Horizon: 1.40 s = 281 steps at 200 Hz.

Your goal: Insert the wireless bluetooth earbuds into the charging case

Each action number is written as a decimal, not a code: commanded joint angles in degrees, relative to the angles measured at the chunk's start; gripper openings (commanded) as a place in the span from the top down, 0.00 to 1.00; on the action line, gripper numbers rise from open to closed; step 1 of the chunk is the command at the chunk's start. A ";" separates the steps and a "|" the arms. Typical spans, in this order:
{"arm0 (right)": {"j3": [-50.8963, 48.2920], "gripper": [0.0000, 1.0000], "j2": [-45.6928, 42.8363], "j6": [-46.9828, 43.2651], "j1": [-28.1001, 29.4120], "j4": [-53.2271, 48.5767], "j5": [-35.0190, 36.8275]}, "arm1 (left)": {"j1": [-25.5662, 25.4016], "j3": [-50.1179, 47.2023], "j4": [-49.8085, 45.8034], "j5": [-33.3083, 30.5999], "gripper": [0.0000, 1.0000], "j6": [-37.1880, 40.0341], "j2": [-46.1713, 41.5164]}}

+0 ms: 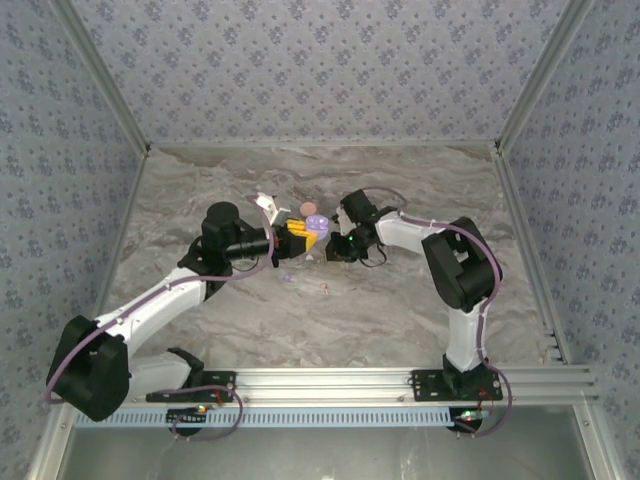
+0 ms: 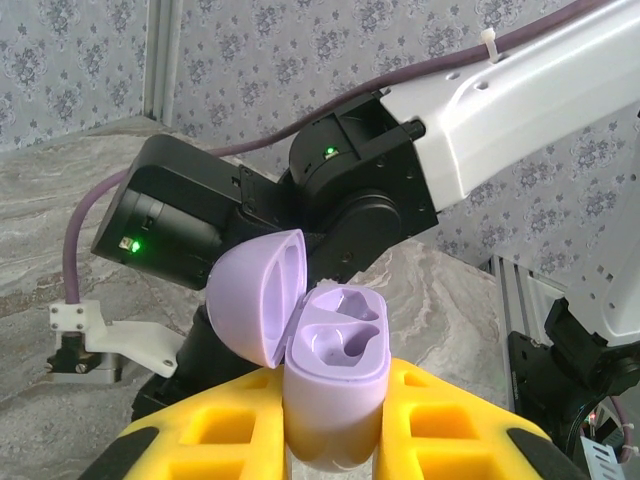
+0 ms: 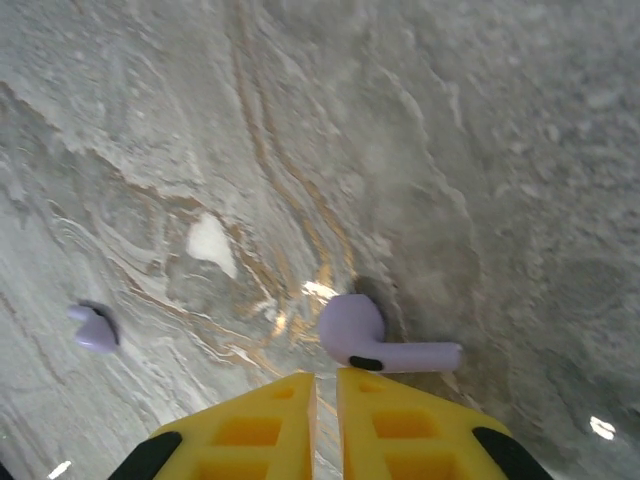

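Observation:
The lilac charging case [image 2: 335, 385] stands upright between my left gripper's [image 2: 335, 440] yellow fingers [image 2: 220, 435], which are shut on its body. Its lid [image 2: 250, 295] hangs open to the left and both wells are empty. From above, the case [image 1: 317, 222] is held over the middle of the table, close to my right gripper [image 1: 335, 250]. One lilac earbud [image 3: 375, 338] lies on the marble just past my right gripper's [image 3: 325, 385] fingertips, against the right one [image 3: 400, 410]. The jaws are shut with nothing between them. Another lilac earbud [image 3: 95, 328] lies further left.
A pink round piece [image 1: 308, 208] lies behind the case and a small white part [image 1: 265, 203] in front of it. Two tiny pieces [image 1: 287, 275] [image 1: 323, 288] rest on the marble in front of the grippers. The right arm [image 2: 480, 110] looms close behind the case. Patterned walls enclose the table.

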 commanded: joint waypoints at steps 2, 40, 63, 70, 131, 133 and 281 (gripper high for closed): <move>1.94 0.79 -0.50 -1.01 0.39 -0.45 -0.97 | -0.36 -0.33 0.42 -0.26 0.80 1.09 -1.25; 4.46 0.66 -2.49 -9.26 -0.13 -8.06 2.24 | -0.27 -0.43 -0.02 -0.43 0.80 1.47 -1.46; 6.74 0.59 -2.02 -15.09 -1.14 -12.52 1.95 | -0.32 -0.28 0.08 -0.39 0.80 1.55 -1.46; 7.14 0.58 -1.80 -16.77 -1.18 -13.26 1.74 | -0.32 -0.22 0.12 -0.39 0.80 1.54 -1.43; 11.62 0.50 1.95 -26.90 -1.15 -16.79 0.31 | -0.22 -0.03 -0.31 -0.49 0.80 1.81 -1.53; 11.72 0.50 2.09 -27.06 -1.16 -16.77 0.28 | -0.27 -0.02 -0.31 -0.52 0.80 1.81 -1.52; 15.22 0.48 7.87 -29.58 -0.80 -19.36 -1.26 | -0.28 -0.01 -0.61 -0.28 0.80 1.81 -1.89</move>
